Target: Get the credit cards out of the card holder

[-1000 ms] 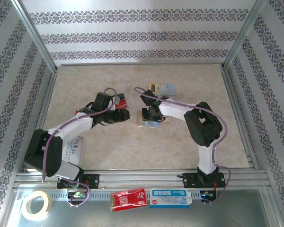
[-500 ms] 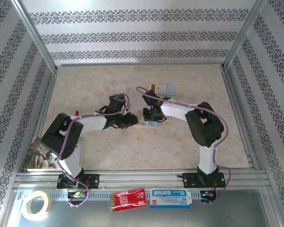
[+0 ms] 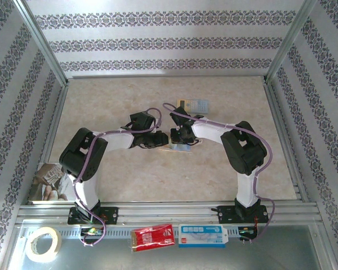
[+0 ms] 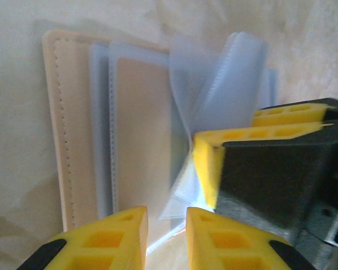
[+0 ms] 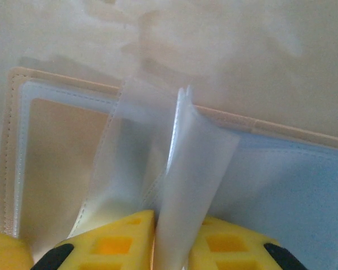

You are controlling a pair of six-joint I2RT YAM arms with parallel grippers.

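Note:
The card holder (image 3: 179, 148) lies open mid-table, tan-stitched rim (image 4: 65, 124) outside and pale blue inside. A gold-tan credit card (image 4: 138, 129) sits in its left pocket, and it is also in the right wrist view (image 5: 62, 157). Clear sleeves (image 5: 197, 169) stand up from the spine. My right gripper (image 5: 173, 236) is shut on one raised sleeve, and its yellow finger (image 4: 208, 169) holds the sleeves up. My left gripper (image 4: 166, 233) hovers at the holder's near edge, jaws a narrow gap apart. A thin clear sleeve edge crosses that gap. From above, the left gripper (image 3: 160, 139) and right gripper (image 3: 177, 138) nearly meet.
A yellow-and-pale-blue flat rectangle (image 3: 192, 104) lies just behind the holder. On the front ledge are a red packet (image 3: 152, 237), a blue-white box (image 3: 203, 235) and a tape roll (image 3: 43, 243). A printed booklet (image 3: 49, 180) lies at the left edge. Patterned walls enclose the table.
My left arm has moved down and a little right to the holder beside the right gripper, its jaws narrowing on the way. The right gripper stays on the sleeve.

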